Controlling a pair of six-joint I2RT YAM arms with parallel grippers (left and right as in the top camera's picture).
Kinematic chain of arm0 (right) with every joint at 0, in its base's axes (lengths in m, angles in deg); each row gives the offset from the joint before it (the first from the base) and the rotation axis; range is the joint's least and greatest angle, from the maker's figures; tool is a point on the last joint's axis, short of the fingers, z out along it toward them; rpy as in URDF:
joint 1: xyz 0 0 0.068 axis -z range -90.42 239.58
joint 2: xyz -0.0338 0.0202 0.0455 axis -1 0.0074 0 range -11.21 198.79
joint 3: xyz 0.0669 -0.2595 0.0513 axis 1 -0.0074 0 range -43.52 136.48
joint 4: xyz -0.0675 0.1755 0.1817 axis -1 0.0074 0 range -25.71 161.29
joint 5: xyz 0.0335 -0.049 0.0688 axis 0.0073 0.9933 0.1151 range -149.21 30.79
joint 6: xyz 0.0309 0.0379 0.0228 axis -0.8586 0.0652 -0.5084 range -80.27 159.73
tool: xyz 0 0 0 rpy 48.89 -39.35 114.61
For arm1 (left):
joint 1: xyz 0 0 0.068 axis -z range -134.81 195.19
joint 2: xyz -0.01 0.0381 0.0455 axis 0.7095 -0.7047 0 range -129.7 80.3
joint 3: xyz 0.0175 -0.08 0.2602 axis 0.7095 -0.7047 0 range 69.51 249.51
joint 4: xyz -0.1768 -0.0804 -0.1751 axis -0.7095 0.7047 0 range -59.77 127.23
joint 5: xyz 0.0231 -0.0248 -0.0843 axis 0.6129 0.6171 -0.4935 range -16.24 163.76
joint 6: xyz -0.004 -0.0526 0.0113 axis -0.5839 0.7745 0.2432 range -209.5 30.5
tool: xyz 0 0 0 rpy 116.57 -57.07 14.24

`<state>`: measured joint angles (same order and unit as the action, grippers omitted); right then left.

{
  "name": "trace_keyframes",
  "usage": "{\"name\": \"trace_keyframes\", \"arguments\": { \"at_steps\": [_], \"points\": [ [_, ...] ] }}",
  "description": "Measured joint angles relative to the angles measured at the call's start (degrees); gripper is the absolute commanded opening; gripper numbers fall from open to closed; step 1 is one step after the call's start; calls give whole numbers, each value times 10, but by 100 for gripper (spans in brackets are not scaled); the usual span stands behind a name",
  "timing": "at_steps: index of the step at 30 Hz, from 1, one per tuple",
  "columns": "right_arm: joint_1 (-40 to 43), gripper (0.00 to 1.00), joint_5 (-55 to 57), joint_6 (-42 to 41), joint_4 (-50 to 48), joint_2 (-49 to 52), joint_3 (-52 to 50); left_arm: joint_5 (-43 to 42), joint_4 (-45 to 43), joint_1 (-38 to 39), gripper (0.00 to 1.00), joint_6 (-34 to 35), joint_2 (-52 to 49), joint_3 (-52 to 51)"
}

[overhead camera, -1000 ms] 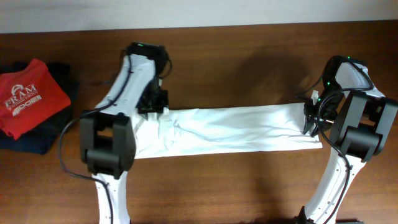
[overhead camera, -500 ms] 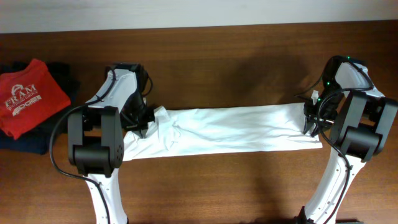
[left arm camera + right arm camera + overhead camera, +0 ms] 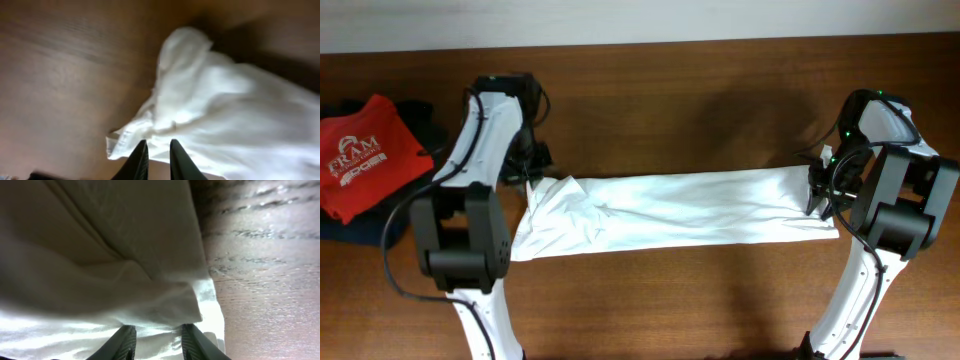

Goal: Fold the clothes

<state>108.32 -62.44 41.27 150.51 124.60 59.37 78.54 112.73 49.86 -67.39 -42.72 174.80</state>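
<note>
The white T-shirt (image 3: 690, 205) lies folded into a long strip across the wooden table. No chest graphic shows. My left gripper (image 3: 530, 172) is at the strip's rumpled upper left corner. In the left wrist view its fingers (image 3: 156, 150) are close together above the shirt. My right gripper (image 3: 817, 195) is at the strip's right end. In the right wrist view its fingers (image 3: 156, 335) stand apart on bunched white cloth (image 3: 100, 255).
A red shirt with white "FRAM" lettering (image 3: 370, 155) lies on a dark folded garment (image 3: 415, 115) at the table's left edge. Bare wood table (image 3: 700, 110) lies behind and in front of the strip.
My left arm has swung left and the shirt's left end has been drawn left with it, leaving it more spread out. The right arm has not moved.
</note>
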Motion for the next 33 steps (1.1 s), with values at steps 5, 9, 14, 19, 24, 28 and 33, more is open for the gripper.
{"name": "trace_keyframes", "arguments": {
  "at_steps": [5,9,14,19,24,28,33],
  "points": [
    [0,34,0,0,0,0,0,-62,-53,37,16,-2,16,-9],
    [0,34,0,0,0,0,0,-89,-137,94,22,-2,17,-100],
    [0,35,1,0,-1,0,0,-96,-238,108,23,-2,17,-185],
    [0,34,3,0,-2,0,0,-116,-192,102,26,-23,18,-153],
    [5,43,2,4,-4,-3,9,-53,-112,37,42,-32,83,-21],
    [63,49,-12,35,-24,-64,28,-41,-85,-31,54,-31,110,-10],
    [96,65,-91,126,-76,-70,24,-41,-89,-51,55,-32,110,-10]
  ]
}}
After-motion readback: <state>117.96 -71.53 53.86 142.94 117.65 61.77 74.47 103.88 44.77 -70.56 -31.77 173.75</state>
